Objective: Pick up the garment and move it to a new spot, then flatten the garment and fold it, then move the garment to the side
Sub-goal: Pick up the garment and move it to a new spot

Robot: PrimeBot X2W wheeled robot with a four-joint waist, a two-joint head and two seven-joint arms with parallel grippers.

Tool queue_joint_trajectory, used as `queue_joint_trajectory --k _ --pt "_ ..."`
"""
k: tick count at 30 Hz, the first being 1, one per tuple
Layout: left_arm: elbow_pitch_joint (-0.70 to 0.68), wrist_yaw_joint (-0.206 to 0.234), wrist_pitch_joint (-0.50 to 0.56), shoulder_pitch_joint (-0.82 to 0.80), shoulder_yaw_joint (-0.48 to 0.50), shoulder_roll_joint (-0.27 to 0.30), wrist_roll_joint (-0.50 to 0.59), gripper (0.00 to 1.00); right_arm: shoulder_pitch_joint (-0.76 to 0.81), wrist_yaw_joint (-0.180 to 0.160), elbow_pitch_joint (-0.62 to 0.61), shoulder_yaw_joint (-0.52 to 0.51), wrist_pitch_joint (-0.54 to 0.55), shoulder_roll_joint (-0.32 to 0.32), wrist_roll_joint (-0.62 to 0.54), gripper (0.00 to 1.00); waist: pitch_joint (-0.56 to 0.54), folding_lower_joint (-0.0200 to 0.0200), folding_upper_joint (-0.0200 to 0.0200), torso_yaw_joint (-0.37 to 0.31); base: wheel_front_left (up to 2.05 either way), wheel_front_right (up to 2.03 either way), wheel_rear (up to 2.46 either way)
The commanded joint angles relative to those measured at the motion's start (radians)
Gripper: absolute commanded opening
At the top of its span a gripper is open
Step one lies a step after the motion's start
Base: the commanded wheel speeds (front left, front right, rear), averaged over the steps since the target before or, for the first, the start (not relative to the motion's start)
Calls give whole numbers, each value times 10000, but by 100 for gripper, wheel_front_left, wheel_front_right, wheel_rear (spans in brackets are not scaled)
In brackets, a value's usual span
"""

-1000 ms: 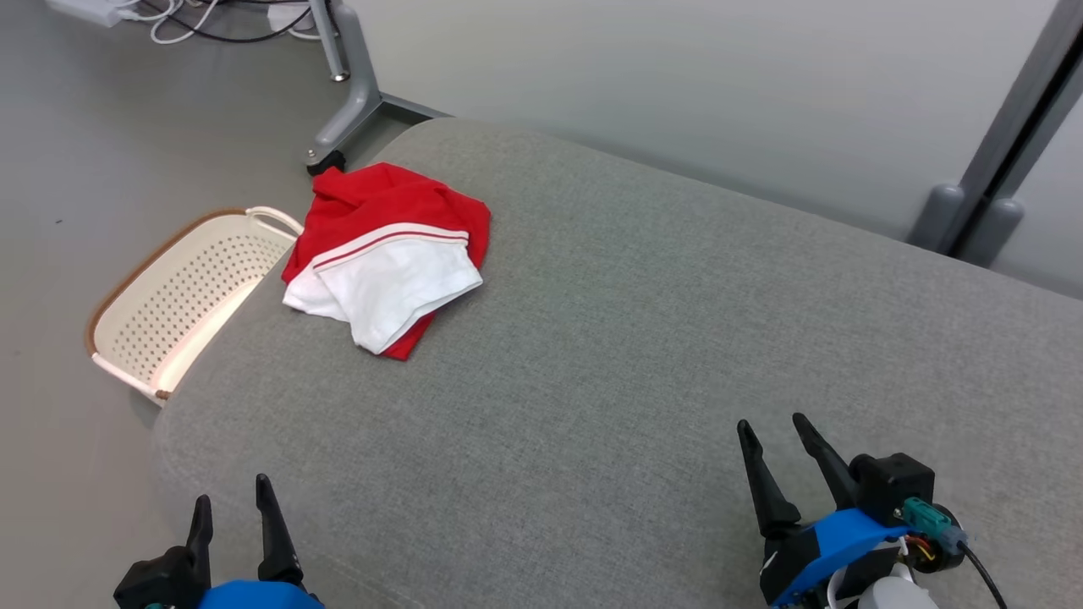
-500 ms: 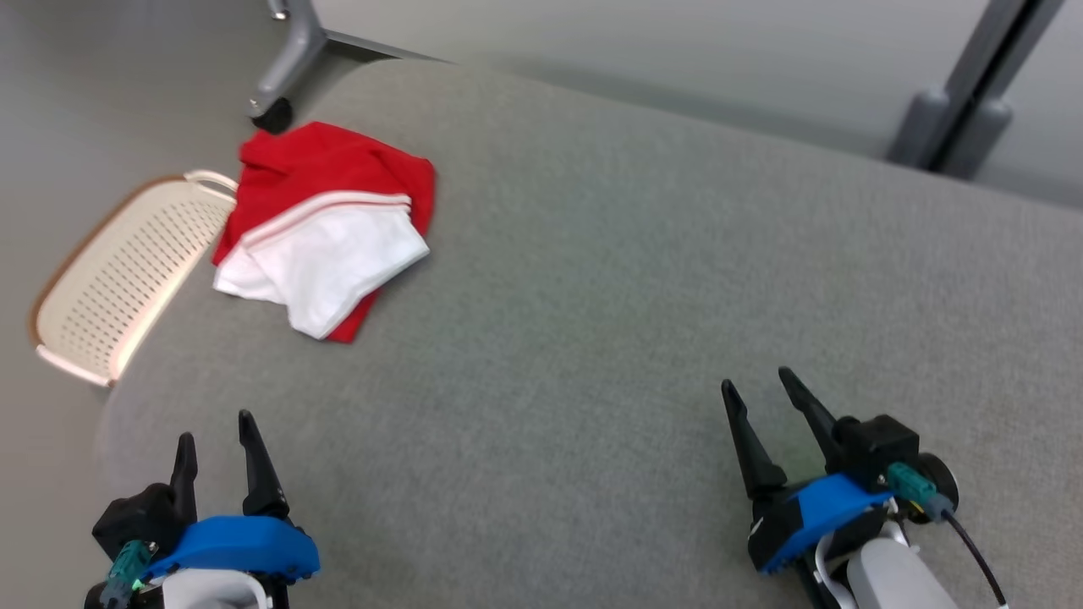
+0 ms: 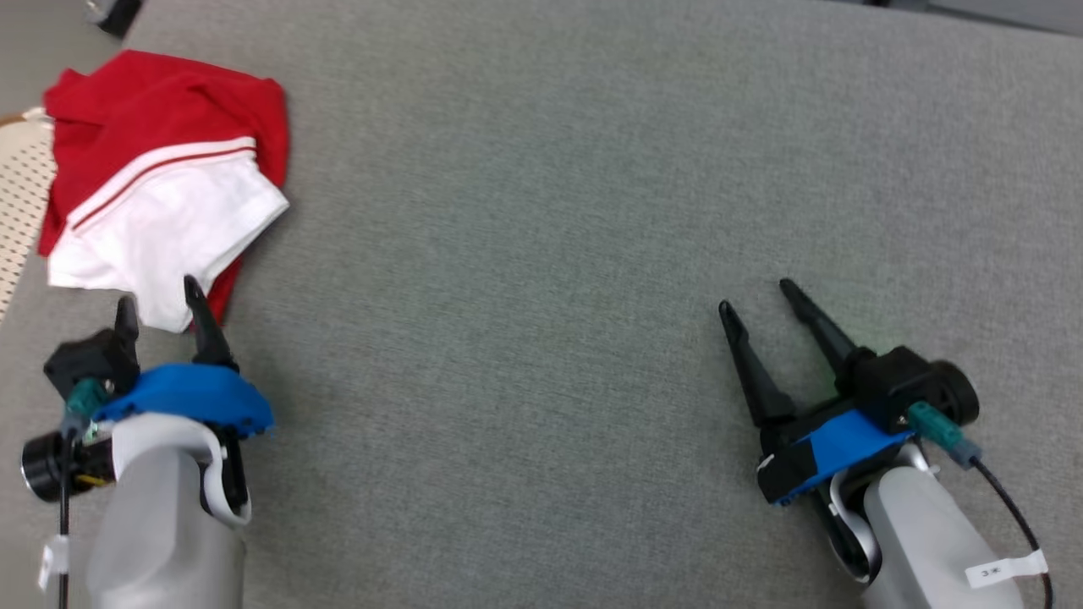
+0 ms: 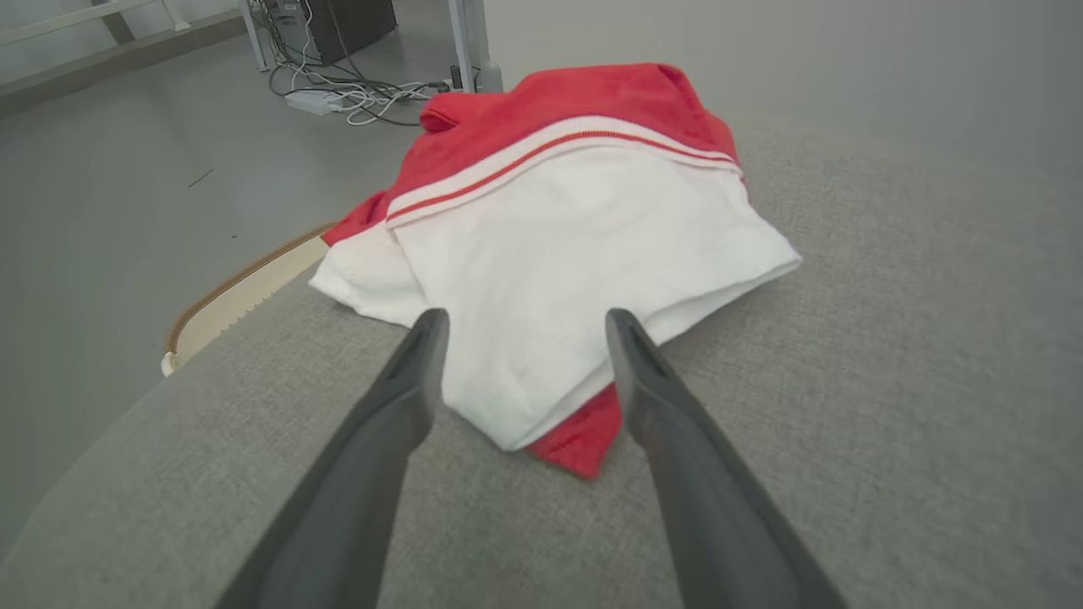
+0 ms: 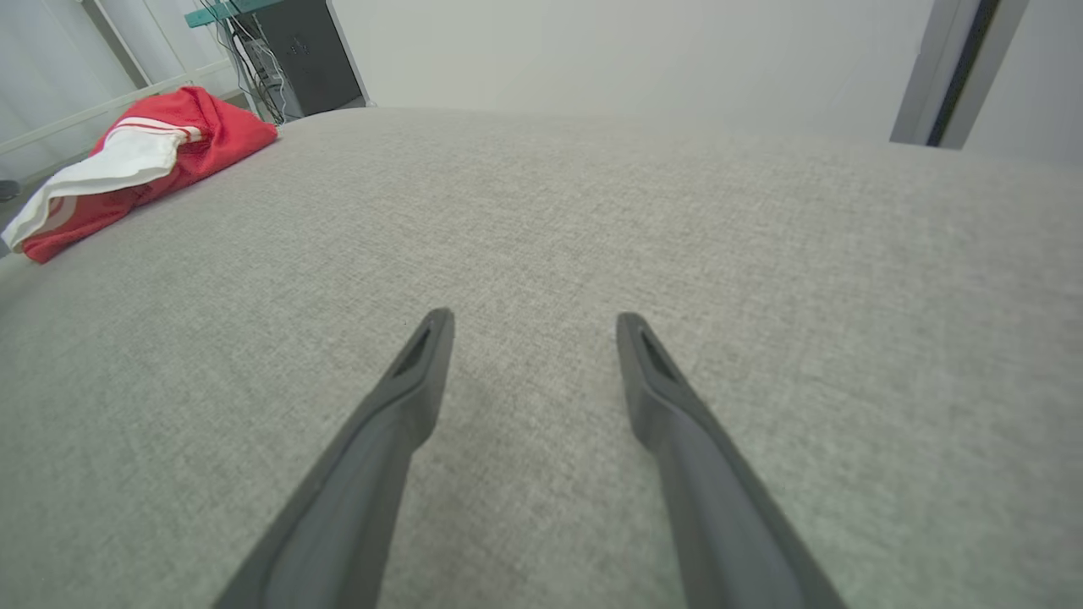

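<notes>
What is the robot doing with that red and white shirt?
It seems about to pick it up. The garment lies crumpled near the edge of the grey cushion, beside a cream basket. The left gripper is open, pointed at the garment's near corner, but grips nothing yet. The right gripper is open too, over bare cushion far from it.
</notes>
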Motion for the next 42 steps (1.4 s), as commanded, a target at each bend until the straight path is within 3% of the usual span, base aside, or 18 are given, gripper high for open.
queue_joint_trajectory --k 1,10,11,12,19,29,36,42 --pt "177 68 -8 -346 -13 20 119 100 -38 -2 67 -45 16 -194 78 100 142 -1 -2 -56 0 0 0" --pt "1644 309 -7 -1497 260 349 107 100 -218 -11 -26 -85 46 -517 251 100 709 -1 -2 -446 0 0 0" --pt "1797 242 -5 -1539 262 332 85 66 -235 -11 -34 -106 46 -515 267 100 711 -1 -2 -468 0 0 0" --pt "1803 215 -7 -1607 306 344 77 0 -243 -11 -25 -138 46 -510 276 100 699 -1 -2 -487 0 0 0" --pt "1334 -10 -16 -1735 384 398 228 0 -174 -11 40 -285 43 -375 281 100 449 -1 -2 -543 0 0 0" --pt "-1020 -689 -17 -1629 -392 -70 997 0 66 -2 156 -566 8 283 348 100 -729 -1 -2 -982 0 0 0" --pt "-1816 -1089 -17 -1409 -1340 -403 1254 0 248 -1 306 -544 6 625 456 100 -1401 -1 -2 -2004 0 0 0" --pt "-1783 -1306 -17 -1365 -2418 -531 1063 0 258 -1 417 -451 6 757 584 100 -1620 -1 -2 -3318 0 0 0"
